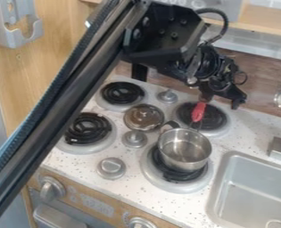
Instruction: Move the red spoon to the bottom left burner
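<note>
One red spoon (198, 111) noted just below the gripper (219, 97), metal pot (184, 149) lower in view; grip state cannot be determined.

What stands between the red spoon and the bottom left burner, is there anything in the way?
On the direct line from the red spoon to the bottom left burner lies a round shiny piece, perhaps a lid. It looks low; lifting the spoon should probably clear it.

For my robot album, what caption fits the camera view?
Black gripper at the red spoon, metal pot on a burner.
</note>
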You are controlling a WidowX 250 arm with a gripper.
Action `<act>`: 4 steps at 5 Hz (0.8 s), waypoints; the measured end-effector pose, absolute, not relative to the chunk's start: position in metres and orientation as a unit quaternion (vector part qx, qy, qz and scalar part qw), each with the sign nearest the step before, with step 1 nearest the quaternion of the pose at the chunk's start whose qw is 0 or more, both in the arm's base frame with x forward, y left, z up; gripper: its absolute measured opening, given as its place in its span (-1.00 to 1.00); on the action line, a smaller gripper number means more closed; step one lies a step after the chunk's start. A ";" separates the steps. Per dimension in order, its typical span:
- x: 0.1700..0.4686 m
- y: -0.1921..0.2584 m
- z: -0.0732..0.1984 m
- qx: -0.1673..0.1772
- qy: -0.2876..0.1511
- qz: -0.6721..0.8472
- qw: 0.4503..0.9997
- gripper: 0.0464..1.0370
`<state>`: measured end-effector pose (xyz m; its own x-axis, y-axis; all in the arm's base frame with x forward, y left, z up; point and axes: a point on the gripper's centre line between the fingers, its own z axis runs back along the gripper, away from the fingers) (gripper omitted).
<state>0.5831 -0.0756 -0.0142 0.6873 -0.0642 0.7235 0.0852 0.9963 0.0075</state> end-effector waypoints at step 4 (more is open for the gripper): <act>0.575 -0.038 0.013 0.000 -0.379 0.017 0.925 0.92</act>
